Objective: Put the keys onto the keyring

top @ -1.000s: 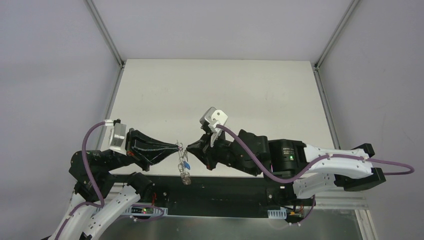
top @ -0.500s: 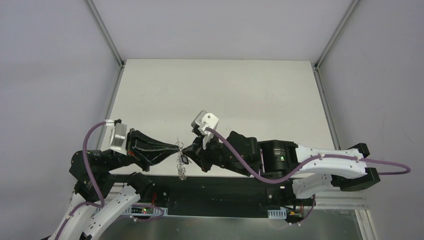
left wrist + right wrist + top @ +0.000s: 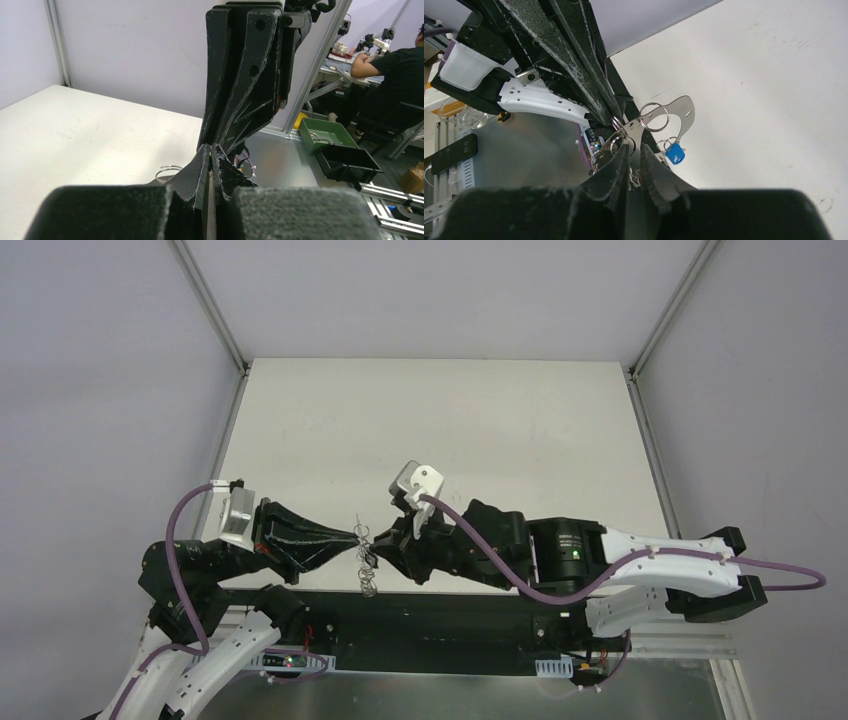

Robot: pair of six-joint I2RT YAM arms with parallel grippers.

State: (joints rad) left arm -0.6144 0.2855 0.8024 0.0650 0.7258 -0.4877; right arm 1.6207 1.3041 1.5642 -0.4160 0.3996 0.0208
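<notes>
Top external: your two arms meet tip to tip above the near edge of the white bench (image 3: 450,420). The keyring (image 3: 367,562), a bunch of thin grey wire loops fringed with small silver keys, hangs in the air between them and trails down over the black base rail.

The left end effector (image 3: 357,534) is narrow. In your left wrist view its fingers (image 3: 197,170) are pressed almost together, with only a hairline slit between them. In the right wrist view those tips converge on the top rings of the bunch, so it has the keyring pinched.

The right end effector (image 3: 378,544) is also narrow, with a small gap between the fingers and its tips right at the ring cluster. You can't tell from these views whether it actually grips anything.

The right wrist view also shows a flat curved silver metal plate (image 3: 679,112) carrying a small split ring (image 3: 654,116) just beyond the tips. The small silver key with the blue head (image 3: 675,154) dangles just below it, clear of the bench.
</notes>
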